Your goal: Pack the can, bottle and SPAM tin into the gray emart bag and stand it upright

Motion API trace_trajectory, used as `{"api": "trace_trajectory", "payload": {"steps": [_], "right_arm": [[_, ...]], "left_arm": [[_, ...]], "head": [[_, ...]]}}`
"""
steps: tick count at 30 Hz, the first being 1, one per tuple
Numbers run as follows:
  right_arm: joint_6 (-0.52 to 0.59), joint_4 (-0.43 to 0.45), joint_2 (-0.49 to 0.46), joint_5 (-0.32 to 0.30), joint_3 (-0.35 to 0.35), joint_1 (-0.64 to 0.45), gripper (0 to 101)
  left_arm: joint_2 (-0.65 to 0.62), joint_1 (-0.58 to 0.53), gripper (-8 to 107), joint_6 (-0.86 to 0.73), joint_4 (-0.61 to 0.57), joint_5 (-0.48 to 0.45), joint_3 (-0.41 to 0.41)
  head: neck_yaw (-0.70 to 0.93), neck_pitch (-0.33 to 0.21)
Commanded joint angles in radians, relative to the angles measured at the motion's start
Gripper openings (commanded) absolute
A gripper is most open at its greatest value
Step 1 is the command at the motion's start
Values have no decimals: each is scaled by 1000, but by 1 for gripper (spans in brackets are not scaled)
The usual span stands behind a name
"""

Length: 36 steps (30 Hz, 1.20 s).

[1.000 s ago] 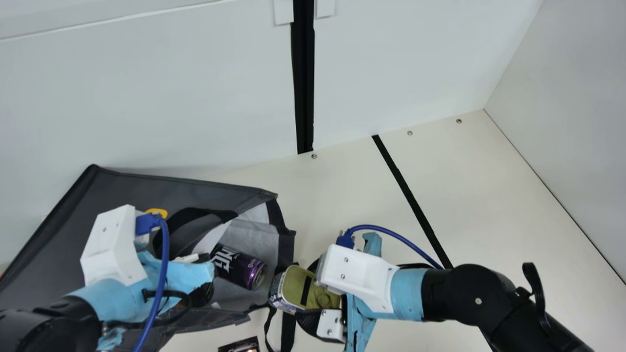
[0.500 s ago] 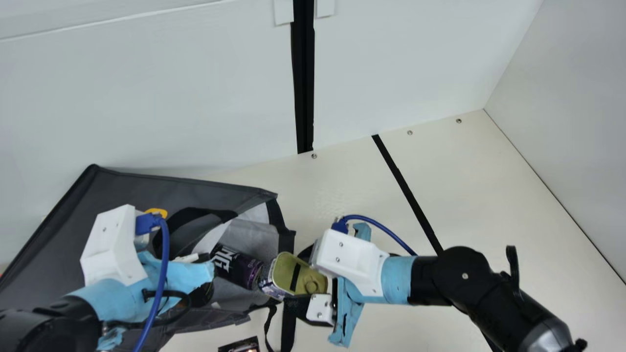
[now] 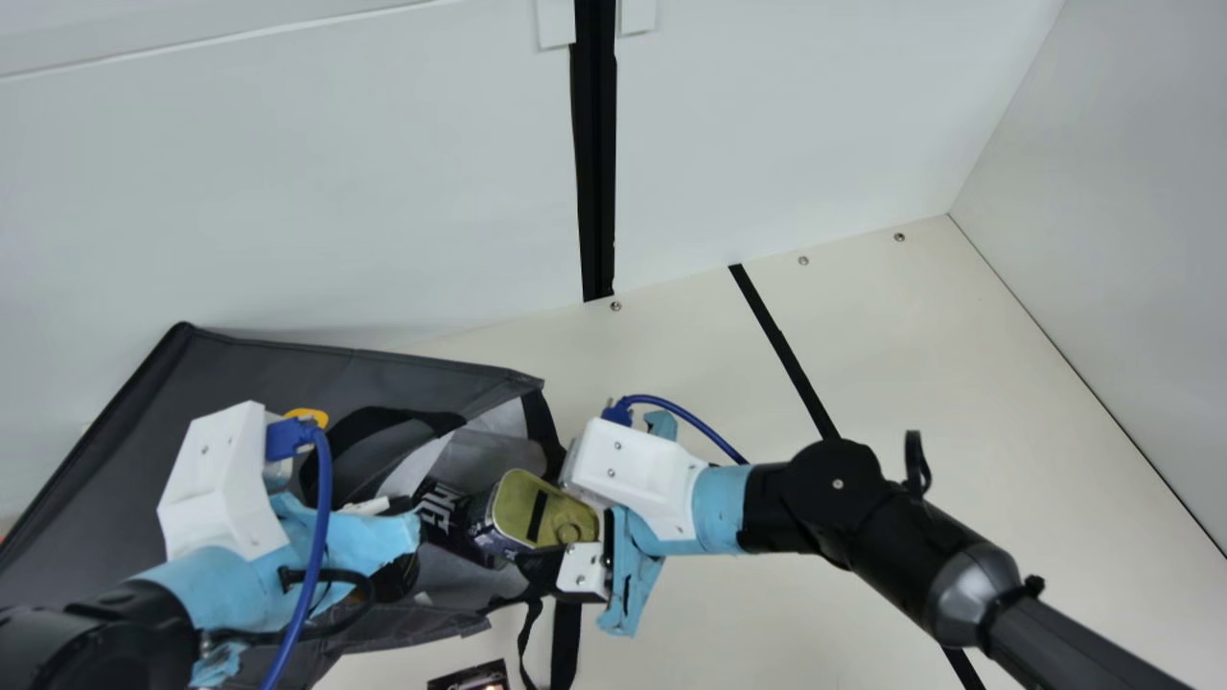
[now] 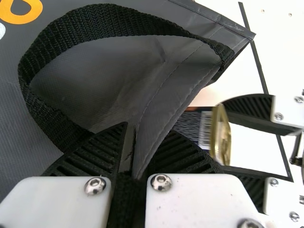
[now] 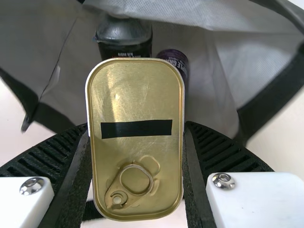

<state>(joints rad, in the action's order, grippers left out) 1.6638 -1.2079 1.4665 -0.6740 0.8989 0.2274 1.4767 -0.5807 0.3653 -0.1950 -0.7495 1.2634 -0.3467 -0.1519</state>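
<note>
Gold-lidded SPAM tin point(image 5: 135, 104), clamped in right claw point(image 3: 537, 522), at gray bag point(image 3: 249, 369) opening

Lab-like, with white panel walls point(image 3: 307, 192)

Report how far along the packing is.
Done: bottle and can are inside the bag. In hand: the right gripper holds the tin at the bag's mouth; the left gripper pinches bag fabric. Remaining: tin in, bag, lying down, stood upright.

Two grippers, the left one point(image 3: 391, 539) and the right one point(image 3: 527, 513), share one table point(image 3: 920, 364) with one bag point(image 3: 240, 369), one can point(image 3: 436, 517), one bottle point(image 5: 124, 35), one tin point(image 5: 137, 104), two blue cables point(image 3: 322, 537) and one partly cropped dark item point(image 3: 470, 678).
</note>
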Motion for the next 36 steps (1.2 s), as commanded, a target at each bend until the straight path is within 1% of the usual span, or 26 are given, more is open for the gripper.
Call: {"api": "trace_trajectory", "payload": {"steps": [1,12,25,36], "right_arm": [[3,-3,23,4,15,11,0],[-3,-14,138,42,107,80,0],[-75,-2,260,91,237,159,0],[-134,-2,350,141,337,190,0]], "left_arm": [[0,0,-8,0,0,0,0],[0,0,-8,0,0,0,0],[0,0,-8,0,0,0,0],[0,0,-8,0,0,0,0]], "head": [[-2,-23],[-2,-23],[-2,-23],[-2,-23]]}}
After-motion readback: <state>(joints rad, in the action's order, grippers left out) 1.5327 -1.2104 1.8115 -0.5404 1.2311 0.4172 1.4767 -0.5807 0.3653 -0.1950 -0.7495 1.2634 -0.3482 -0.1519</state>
